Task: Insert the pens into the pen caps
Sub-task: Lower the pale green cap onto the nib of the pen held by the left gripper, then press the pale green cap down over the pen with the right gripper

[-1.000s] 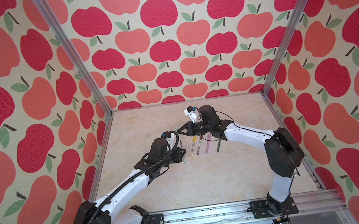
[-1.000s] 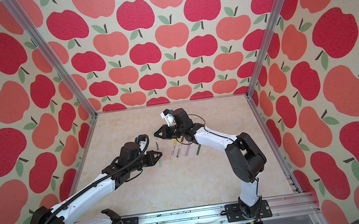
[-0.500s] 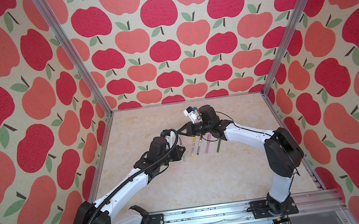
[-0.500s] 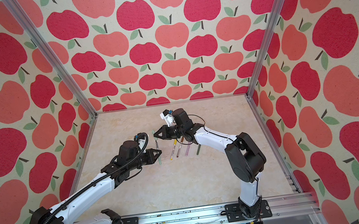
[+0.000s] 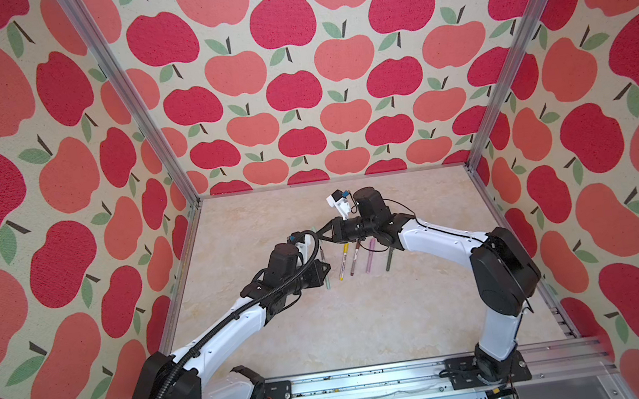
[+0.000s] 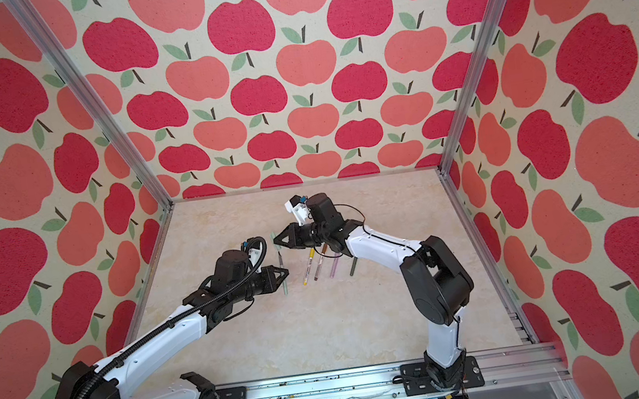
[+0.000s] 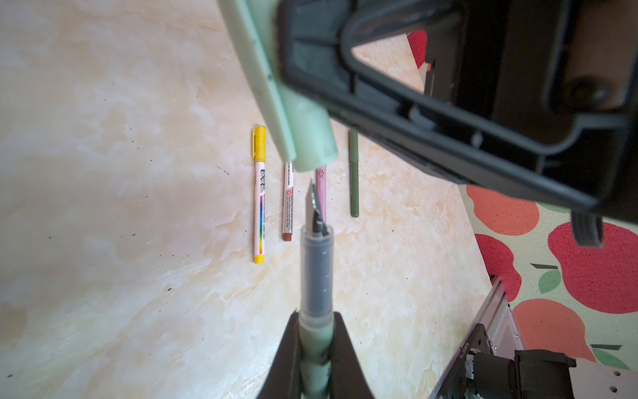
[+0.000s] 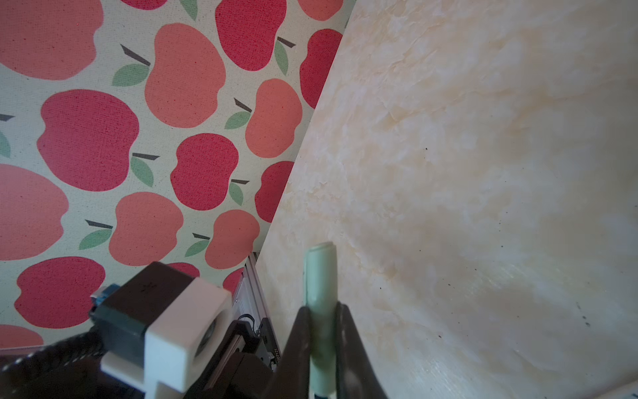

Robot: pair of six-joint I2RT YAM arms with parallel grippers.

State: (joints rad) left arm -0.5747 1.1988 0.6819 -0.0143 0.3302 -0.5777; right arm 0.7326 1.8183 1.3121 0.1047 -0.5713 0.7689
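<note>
Cream marbled table (image 5: 327, 333), and on it four capped pens lie side by side, apart: yellow pen (image 7: 259, 193), brown pen (image 7: 288, 203), pink pen (image 7: 322, 178), green pen (image 7: 354, 179).

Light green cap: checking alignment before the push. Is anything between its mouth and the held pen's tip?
Nothing visible. The sage pen in the left end effector points its tip at the light green cap across an open gap.
</note>
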